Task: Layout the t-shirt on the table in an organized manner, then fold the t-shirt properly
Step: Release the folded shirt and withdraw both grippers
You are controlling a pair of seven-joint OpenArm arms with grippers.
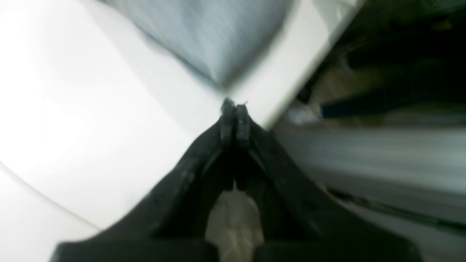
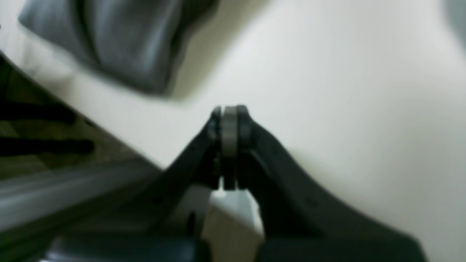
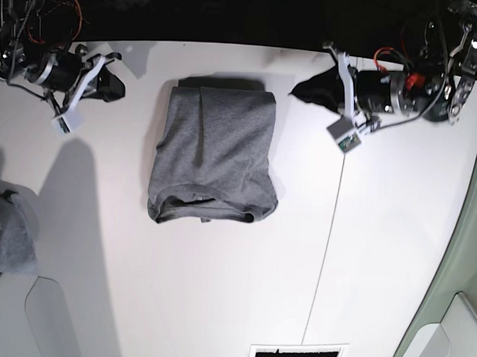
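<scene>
The desk [image 3: 218, 303] was seen as a wide matte white surface crossed by a thin dark seam [image 3: 331, 221], with darkness beyond its far edge. The t-shirt [image 3: 214, 154] lay folded near that far edge, bare desk lying open on every side of it. A grey cloth bundle [image 3: 9, 233] rested at the desk's edge, well apart from the t-shirt. The left claw [image 1: 233, 105] and the right claw [image 2: 230, 109] were both pressed together, empty, flanking the t-shirt without touching it.
</scene>
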